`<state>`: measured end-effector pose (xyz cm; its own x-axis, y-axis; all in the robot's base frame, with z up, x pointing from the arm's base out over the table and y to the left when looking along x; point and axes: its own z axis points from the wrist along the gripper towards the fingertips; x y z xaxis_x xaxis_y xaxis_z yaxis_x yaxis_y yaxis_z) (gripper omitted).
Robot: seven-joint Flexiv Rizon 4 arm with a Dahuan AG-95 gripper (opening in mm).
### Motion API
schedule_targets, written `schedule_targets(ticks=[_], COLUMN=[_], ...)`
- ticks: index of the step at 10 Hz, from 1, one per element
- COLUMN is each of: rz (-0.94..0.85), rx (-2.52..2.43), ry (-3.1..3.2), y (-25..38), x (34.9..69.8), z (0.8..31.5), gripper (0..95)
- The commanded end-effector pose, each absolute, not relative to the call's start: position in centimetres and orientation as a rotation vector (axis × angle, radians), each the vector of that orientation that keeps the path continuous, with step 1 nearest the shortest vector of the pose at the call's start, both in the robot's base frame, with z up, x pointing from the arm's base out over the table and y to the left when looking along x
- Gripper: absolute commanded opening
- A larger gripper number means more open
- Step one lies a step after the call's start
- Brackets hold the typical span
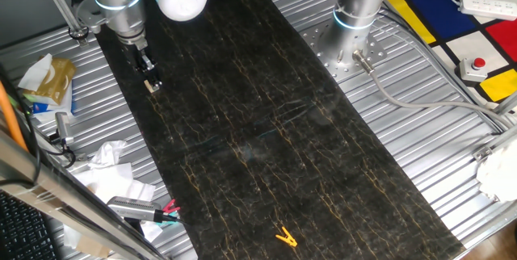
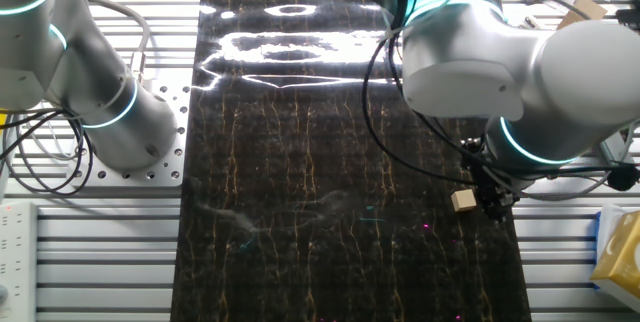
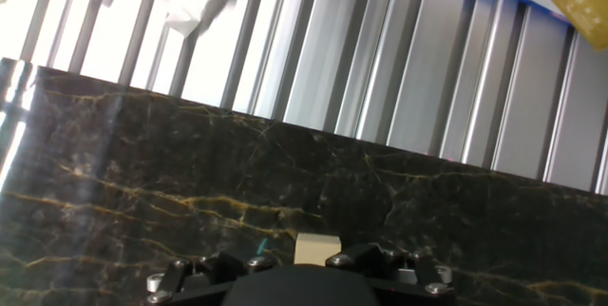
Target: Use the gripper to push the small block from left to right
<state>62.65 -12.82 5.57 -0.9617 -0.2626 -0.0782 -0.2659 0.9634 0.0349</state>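
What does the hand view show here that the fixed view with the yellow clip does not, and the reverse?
Only the hand view shows the block up close, right at the gripper's front edge, with the mat's edge just beyond. Only the fixed view shows the yellow clip, the second arm's base, the red button and the whole mat. Both show the block at the gripper, on the mat near its edge.
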Motion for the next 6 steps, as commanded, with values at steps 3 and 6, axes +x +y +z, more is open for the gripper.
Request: schedule_targets(ticks=[3,6], rz=[0.079,0.084], rx=[-0.401,-0.368], ry=[3.044,3.054], y=[-12.93,-12.88], x=[62.79,62.71], z=[5.06,4.62], gripper=[76.0,76.0])
